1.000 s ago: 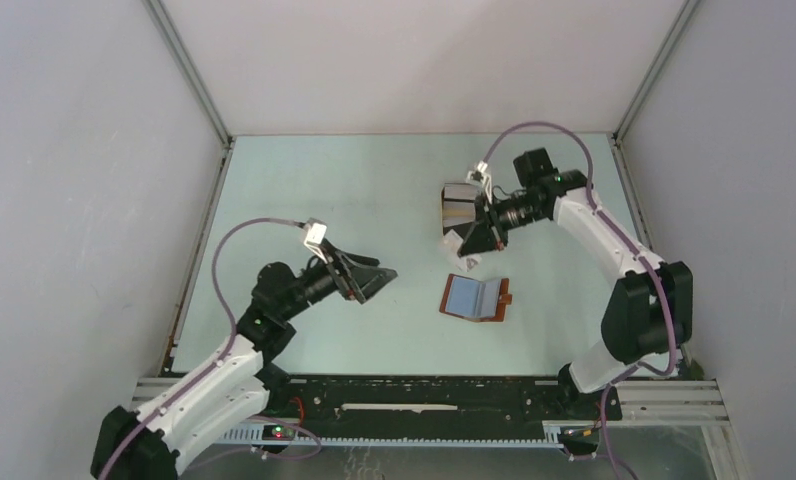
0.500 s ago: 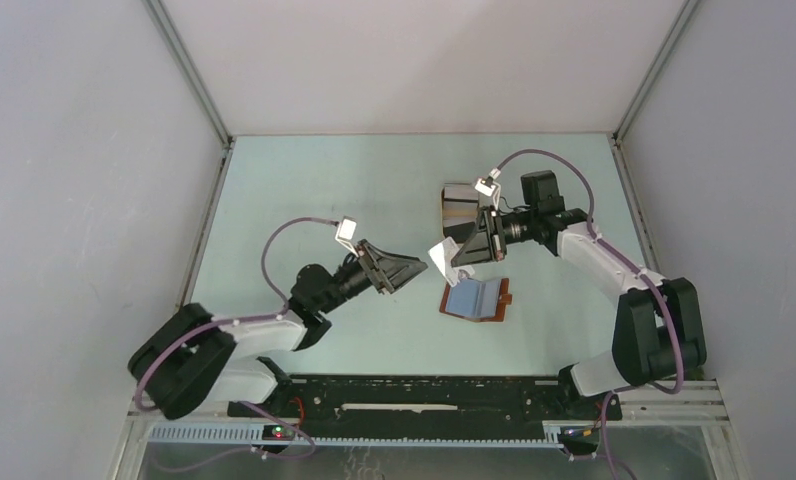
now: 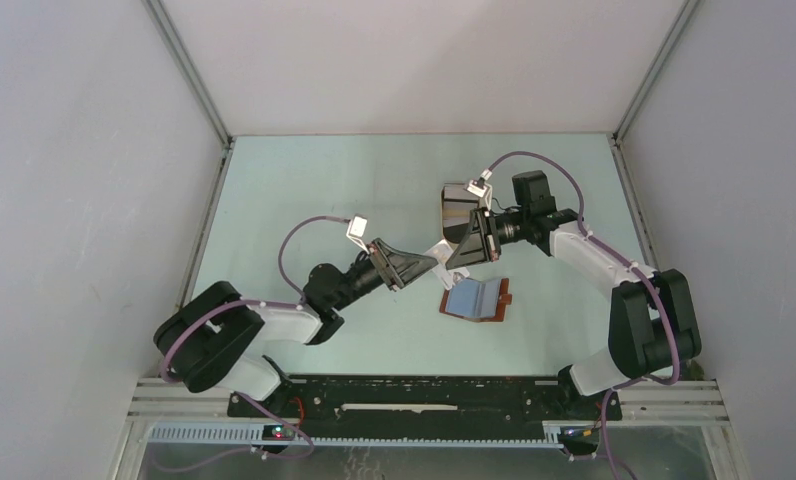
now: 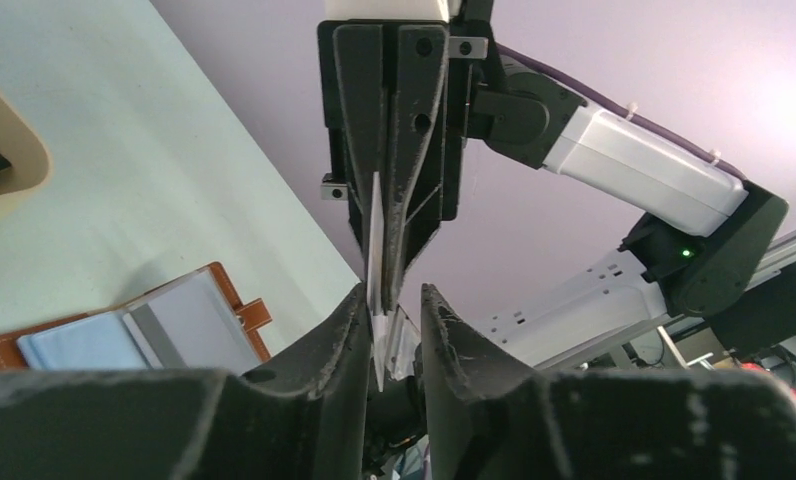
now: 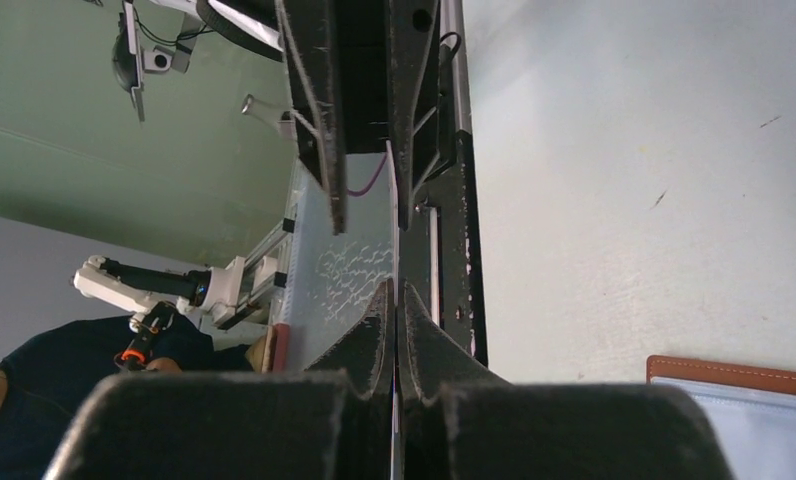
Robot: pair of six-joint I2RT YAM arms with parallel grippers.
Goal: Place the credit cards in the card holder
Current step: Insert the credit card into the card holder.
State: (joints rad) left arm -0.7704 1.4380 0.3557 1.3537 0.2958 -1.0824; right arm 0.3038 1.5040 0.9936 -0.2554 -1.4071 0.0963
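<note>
Arms from both sides meet tip to tip above the surface [image 3: 304, 190]. The right end effector [image 5: 395, 295] is clamped flat on a white credit card [image 5: 393, 230], which sticks out edge-on past its fingertips towards the left end effector [image 4: 392, 300]. The left end effector stands narrowly apart, with the free end of the card between its two fingers. In the left wrist view the card lies close to one finger and a gap shows on the other side, so no pinch on it can be seen.

The card holder [image 3: 477, 298] lies open on the surface just below the two end effectors, a little to the right end effector's side. Its pale blue and grey pockets face up and its strap tab sticks out at one edge. Towards the back, beside the right end effector and partly beneath it, a tan tray [image 4: 24, 140] rests on the surface with grey and dark cards [image 3: 461, 208] in it.
</note>
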